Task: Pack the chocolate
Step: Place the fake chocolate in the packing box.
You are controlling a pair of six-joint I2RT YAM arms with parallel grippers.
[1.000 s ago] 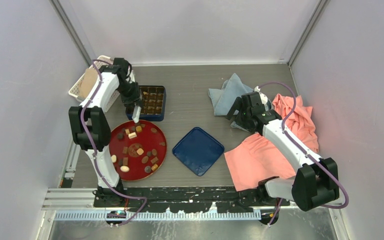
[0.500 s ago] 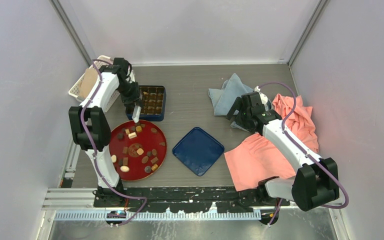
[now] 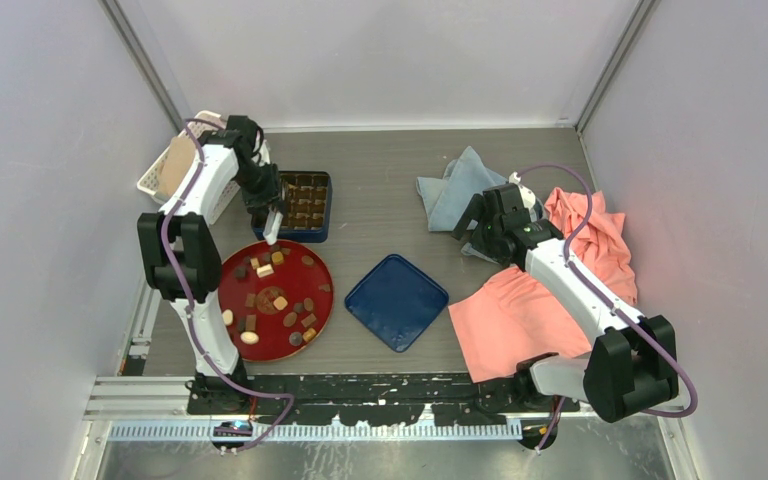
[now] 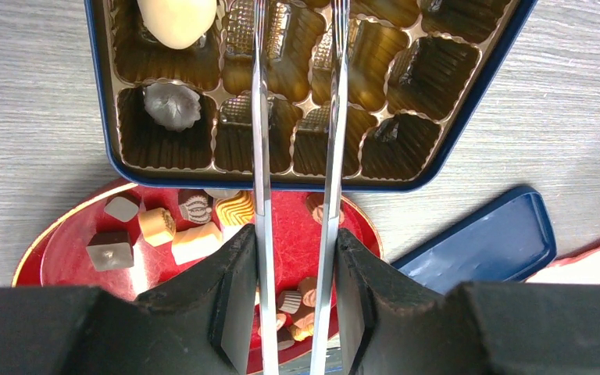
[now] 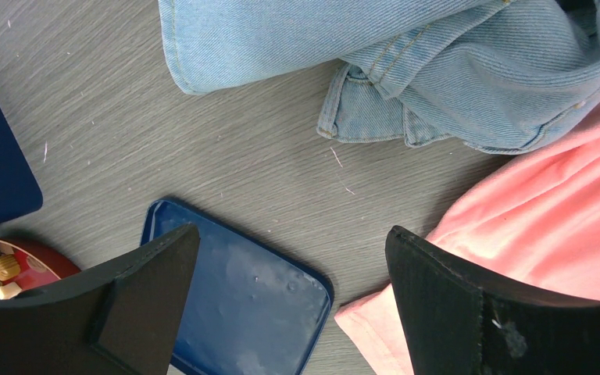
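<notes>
While the right claw (image 5: 293, 242) hangs spread and empty over the worktop (image 3: 380, 180) and most chocolate (image 3: 278, 302) lies on the plate (image 4: 66, 269), the left claw (image 4: 295, 250), grasping tongs (image 4: 262, 156) above the box (image 4: 281, 186), has eased slightly, likely a piece just dropped; two show in cells.

Left wrist view: tongs (image 4: 259, 117) ran off top edge, tips unseen; couldn't tell whether they held anything. Box (image 4: 297, 186) far rows cut off; one cream chocolate (image 4: 176, 17) clipped. Red plate (image 4: 70, 250) near side hid behind left gripper (image 4: 295, 242). Top view: arm covered box's left edge; chocolate shapes too small. Right wrist view: plate showed only sliver.
</notes>
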